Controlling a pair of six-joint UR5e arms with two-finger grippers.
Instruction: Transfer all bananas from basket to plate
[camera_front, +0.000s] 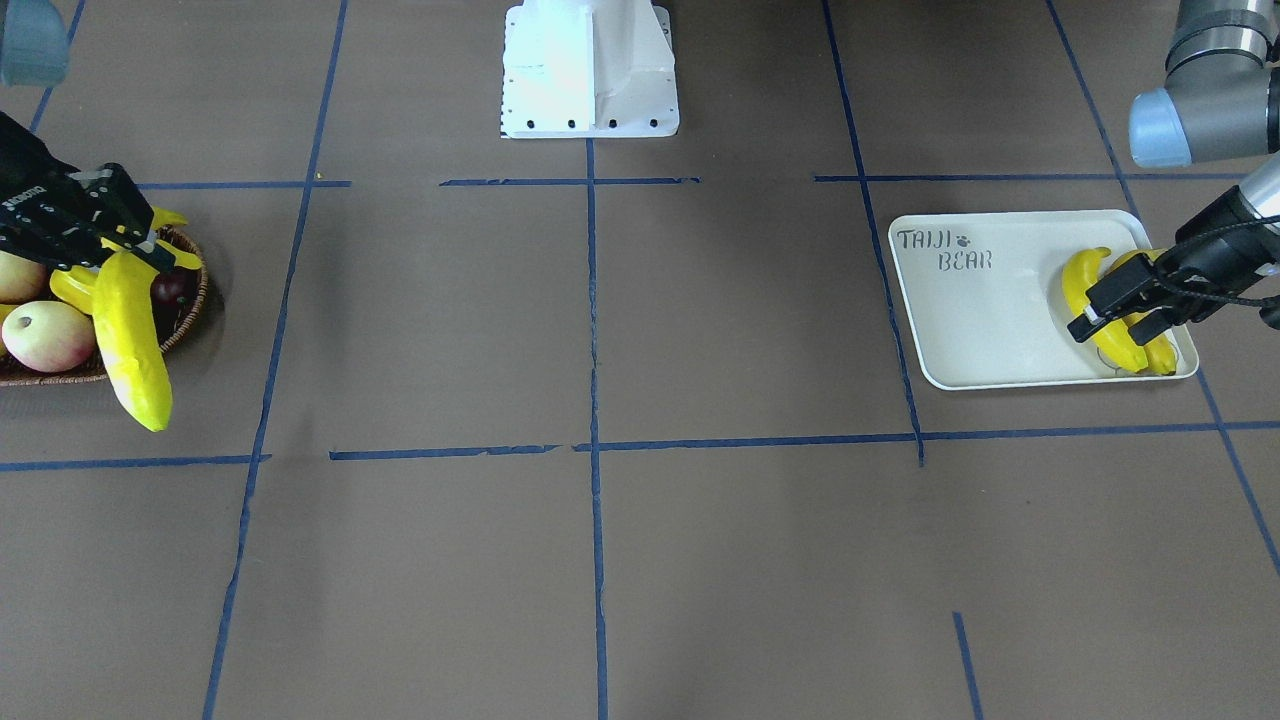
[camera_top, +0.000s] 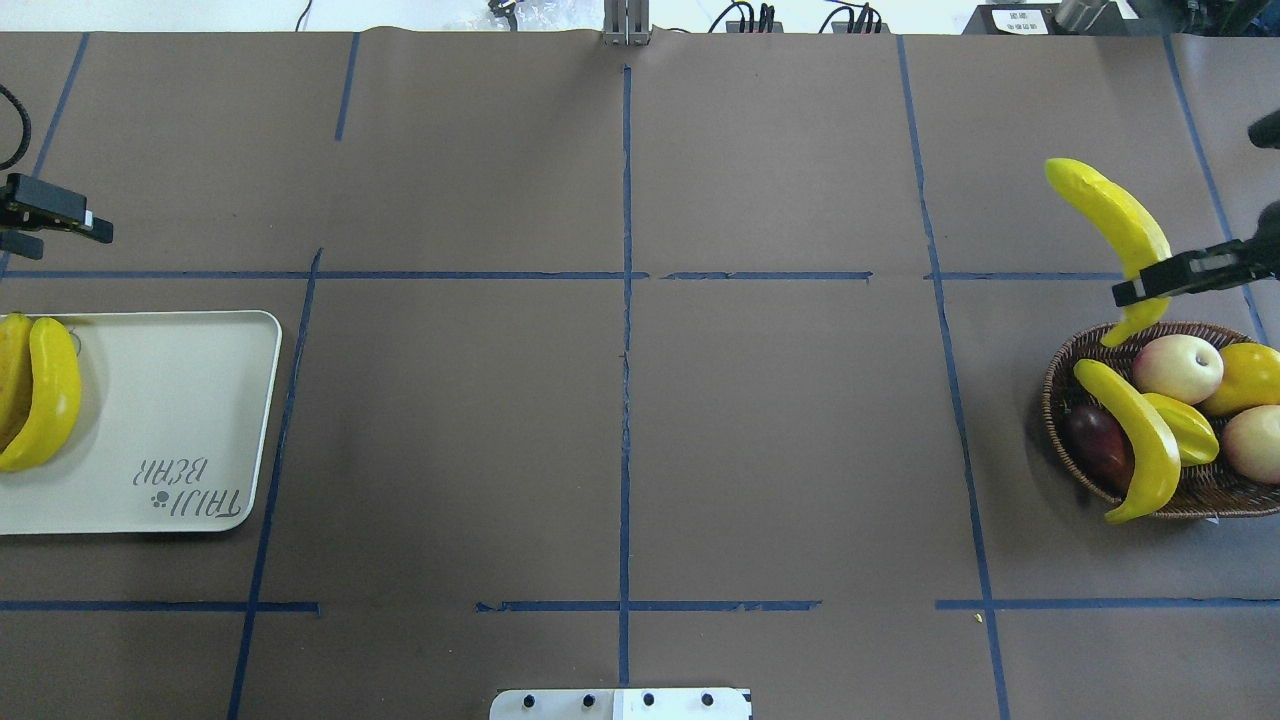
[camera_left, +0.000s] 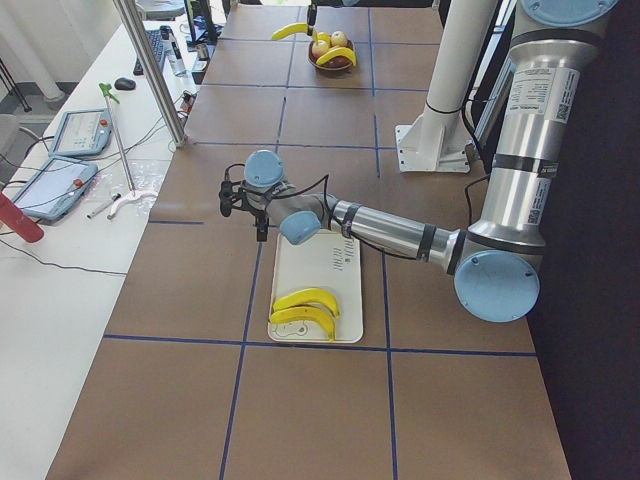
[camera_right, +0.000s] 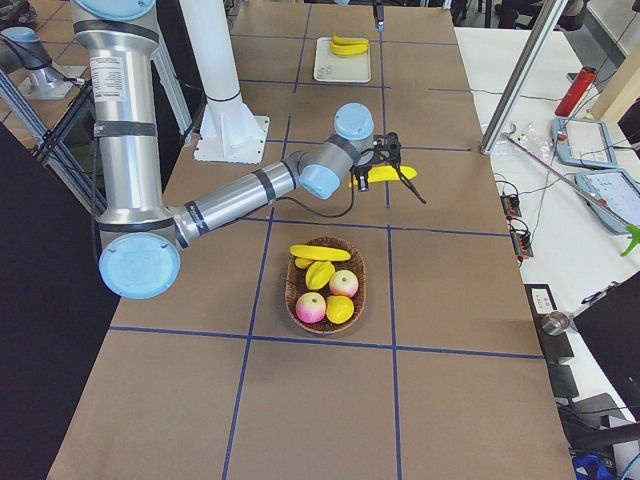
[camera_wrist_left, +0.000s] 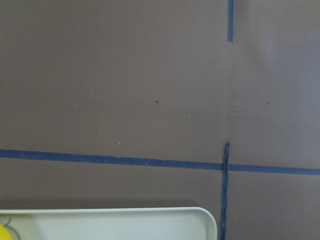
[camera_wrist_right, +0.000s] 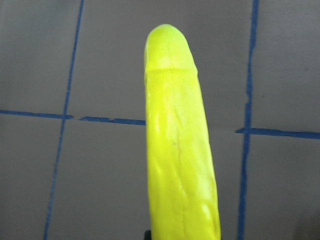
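Bananas show in three places. Front-facing view: the held banana (camera_front: 135, 340) hangs from the right gripper (camera_front: 138, 248), whose fingers are clamped on its upper end, the long body sloping down in front of the rim of the wicker basket (camera_front: 190, 310); the basket sits below and behind that gripper, and in it a second banana (camera_front: 70, 288) lies under the fingers beside a red-yellow apple (camera_front: 48, 335); the left gripper (camera_front: 1115, 328) is raised with its fingers parted and nothing between them, and in this view it crosses in front of the two plate bananas (camera_front: 1085, 285), which lie side by side at one end of the cream plate (camera_front: 980, 320). Overhead view: the held banana is up over the brown table (camera_top: 450, 450), only its lower tip overlapping the basket's far rim; below that gripper the second banana curves along the basket's inner side, against a starfruit (camera_top: 1185, 425) and a dark red fruit (camera_top: 1098, 445); the left gripper, fingers apart, shows beyond the plate's far edge. Left side view: the left gripper points down beside the plate's far corner, the plate bananas at the plate's near end. Right side view: the held banana lies roughly level in the fingers, off the table and apart from the basket. Left wrist view: table, blue tape (camera_wrist_left: 115, 160) and a rounded plate corner at the bottom; no fingers show. Right wrist view: the held banana runs away from the camera over the taped table.
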